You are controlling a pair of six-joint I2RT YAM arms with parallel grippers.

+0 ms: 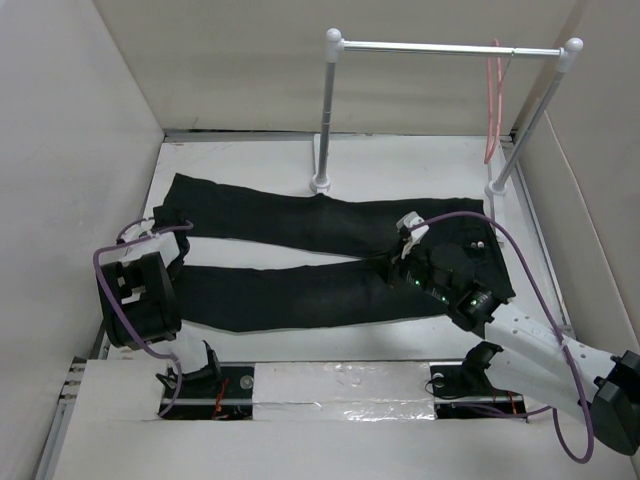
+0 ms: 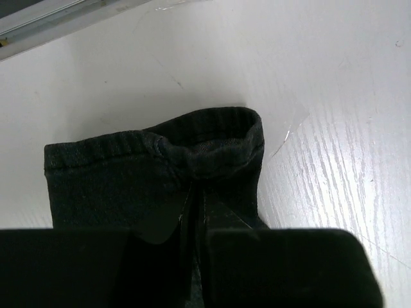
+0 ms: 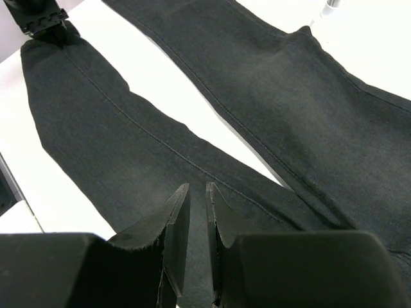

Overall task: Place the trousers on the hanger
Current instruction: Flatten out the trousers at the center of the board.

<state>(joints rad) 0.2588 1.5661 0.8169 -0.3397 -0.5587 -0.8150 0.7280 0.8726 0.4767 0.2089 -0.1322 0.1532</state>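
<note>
Expect trousers [image 1: 300, 215], flat on the surface [image 1: 250, 165] with waist right and cuffs left, to sag limp and light, so lift by the waistband as well as the near cuff clamped in the closed left tool [image 2: 196, 196], right tool [image 3: 198, 192] all but closed over the near thigh, its hold on cloth unclear, hanger [image 1: 492, 100] far right.

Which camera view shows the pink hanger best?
The top external view: the pink hanger hangs from the metal rail, near its right post. Neither wrist view shows it; they look at the black trousers.
</note>
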